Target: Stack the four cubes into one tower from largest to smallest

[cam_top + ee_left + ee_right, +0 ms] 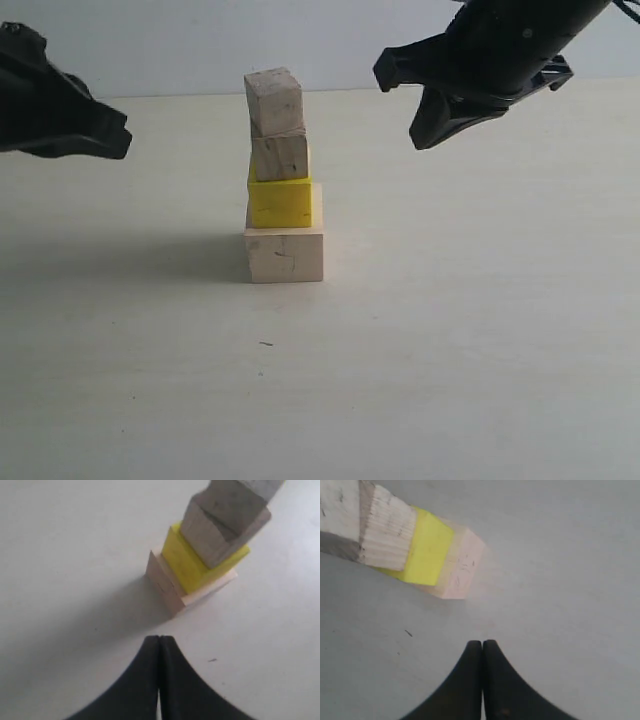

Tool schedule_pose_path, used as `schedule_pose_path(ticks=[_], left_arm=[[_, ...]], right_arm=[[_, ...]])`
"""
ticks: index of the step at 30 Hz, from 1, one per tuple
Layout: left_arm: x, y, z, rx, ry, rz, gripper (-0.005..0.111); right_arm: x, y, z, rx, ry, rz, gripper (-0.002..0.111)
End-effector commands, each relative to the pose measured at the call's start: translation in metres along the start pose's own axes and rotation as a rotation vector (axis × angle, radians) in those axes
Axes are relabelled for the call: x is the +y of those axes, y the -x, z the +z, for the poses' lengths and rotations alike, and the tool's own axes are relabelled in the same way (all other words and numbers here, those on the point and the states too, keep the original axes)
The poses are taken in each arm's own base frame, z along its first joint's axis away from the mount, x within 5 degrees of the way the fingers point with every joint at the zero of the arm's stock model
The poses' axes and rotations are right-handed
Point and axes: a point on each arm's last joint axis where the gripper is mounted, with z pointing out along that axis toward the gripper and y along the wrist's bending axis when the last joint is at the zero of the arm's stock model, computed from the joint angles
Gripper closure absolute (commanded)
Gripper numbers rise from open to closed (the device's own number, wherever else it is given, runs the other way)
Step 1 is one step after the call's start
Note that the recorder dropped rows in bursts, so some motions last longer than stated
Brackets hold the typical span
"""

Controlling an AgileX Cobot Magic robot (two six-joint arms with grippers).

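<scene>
Tower (283,180): four cubes stacked in one column on the desk (470,360). Large pale cube (285,256) at base, yellow cube (281,204) on it, small wooden cube (281,157) next, topmost cube (273,101) set askew. Left claw (159,641) and right claw (482,645) are seen clenched, empty, apart from the tower.

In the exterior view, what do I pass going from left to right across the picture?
left gripper → tower of four cubes → right gripper
</scene>
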Motion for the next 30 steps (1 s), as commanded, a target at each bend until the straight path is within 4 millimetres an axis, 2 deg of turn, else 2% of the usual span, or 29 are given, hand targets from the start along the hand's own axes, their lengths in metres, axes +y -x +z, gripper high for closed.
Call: schedule_pose_path(ticks=[1, 3, 8, 18, 26, 30], left_arm=[[0.015, 0.021, 0.011, -0.05, -0.086, 0.003, 0.107], [0.018, 0.024, 0.024, -0.053, -0.196, 0.039, 0.107], [0.022, 0.03, 0.039, -0.131, -0.366, 0.054, 0.107], [0.029, 0.05, 0.057, -0.182, -0.421, 0.059, 0.107], [0.032, 0.053, 0.071, -0.171, -0.47, 0.05, 0.107], [0.032, 0.053, 0.071, -0.166, -0.475, 0.051, 0.107]], right_arm=[[0.001, 0.006, 0.008, -0.036, 0.057, 0.01, 0.108], [0.003, 0.007, 0.012, -0.039, 0.092, -0.003, 0.108], [0.008, 0.01, 0.011, -0.064, 0.143, 0.005, 0.108], [0.014, 0.018, 0.011, -0.141, 0.216, 0.07, 0.108], [0.014, 0.023, 0.03, -0.142, 0.279, 0.072, 0.108], [0.013, 0.026, 0.035, -0.155, 0.289, 0.067, 0.108]])
